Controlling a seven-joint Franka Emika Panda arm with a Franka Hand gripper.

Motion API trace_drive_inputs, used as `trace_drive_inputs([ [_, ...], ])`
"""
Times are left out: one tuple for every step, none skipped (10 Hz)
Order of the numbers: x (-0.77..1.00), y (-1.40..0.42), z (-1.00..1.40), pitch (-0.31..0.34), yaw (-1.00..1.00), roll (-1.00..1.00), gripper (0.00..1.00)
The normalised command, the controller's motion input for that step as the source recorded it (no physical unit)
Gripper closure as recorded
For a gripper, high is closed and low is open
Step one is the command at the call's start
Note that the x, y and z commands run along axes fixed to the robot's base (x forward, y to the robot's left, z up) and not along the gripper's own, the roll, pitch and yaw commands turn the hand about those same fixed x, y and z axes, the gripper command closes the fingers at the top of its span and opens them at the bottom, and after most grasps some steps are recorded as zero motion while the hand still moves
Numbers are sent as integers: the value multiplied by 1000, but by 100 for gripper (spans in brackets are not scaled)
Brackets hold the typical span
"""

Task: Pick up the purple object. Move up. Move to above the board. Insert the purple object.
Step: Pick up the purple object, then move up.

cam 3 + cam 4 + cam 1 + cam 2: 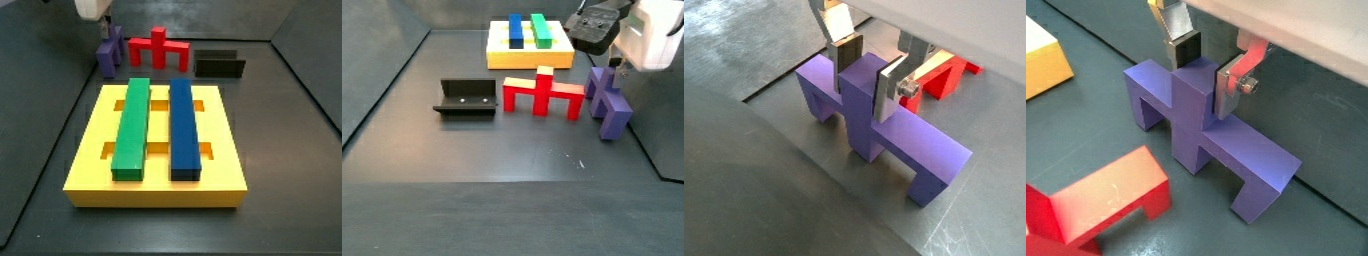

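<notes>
The purple object [885,130] is an H-like block with a raised central bar, and it rests on the dark floor. It also shows in a wrist view [1200,125] and in both side views [107,55] [607,100]. My gripper [867,85] straddles the central bar from above, and both fingers lie flush against the bar's sides; this also shows in a wrist view [1207,80]. The yellow board [94,150] carries a green bar [131,125] and a blue bar [182,125]. The board also shows in a side view [500,45].
A red block [543,92] stands right beside the purple object and also shows in three other views [156,48] [1106,200] [945,75]. The dark fixture [469,97] stands past the red block. A corner of the board [1042,60] lies near it.
</notes>
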Motion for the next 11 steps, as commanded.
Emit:
trace_drive_inputs([
  [0, 0, 0, 0, 0, 0, 100],
  [0, 0, 0, 0, 0, 0, 100],
  [0, 0, 0, 0, 0, 0, 100],
  [0, 0, 0, 0, 0, 0, 100],
  [0, 0, 0, 0, 0, 0, 100],
  [0, 0, 0, 0, 0, 0, 100],
  [0, 0, 0, 0, 0, 0, 100],
  [0, 0, 833, 0, 0, 0, 100],
  [19, 73, 815, 10, 51, -2, 100],
  [-18, 54, 624, 57, 41, -17, 100],
  [22, 31, 256, 40, 19, -32, 100],
])
